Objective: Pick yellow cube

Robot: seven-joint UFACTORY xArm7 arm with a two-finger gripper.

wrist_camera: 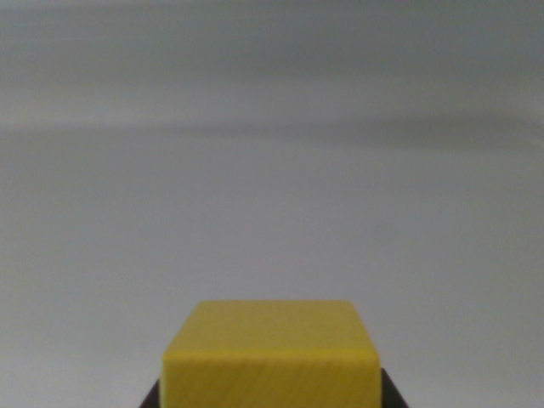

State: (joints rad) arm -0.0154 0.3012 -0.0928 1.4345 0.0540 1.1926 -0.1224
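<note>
At the bottom edge of the wrist view: two dark slivers poke out either side of the cube, one low on the wrist view's left, one low on the wrist view's right. Pretty sure those are the gripper (270, 399) fingers (151, 398), but only the tips show.

Finger state: closed on the cube, holding it up. They sit right against the cube's flanks, so it's a grip, not just a bracket around it. No visible gap.

Cube: yellow wooden cube (270, 357) with faint grain on its near face, bottom centre of the view, squarely between those dark slivers. Its lower part is cut off by the picture's edge.

Surface: plain pale grey surface (272, 212) stretching away behind the cube, nothing else on it. Its far edge crosses the upper part of the picture, but its corners aren't in view, so I can't place the cube against them. Far part is blurry.

Risk: if the grip isn't firm, I'd guess a further lift lets the cube slip. Smooth wood faces wouldn't help.

Other risk: an off-centre pinch could twist the cube out sideways.
</note>
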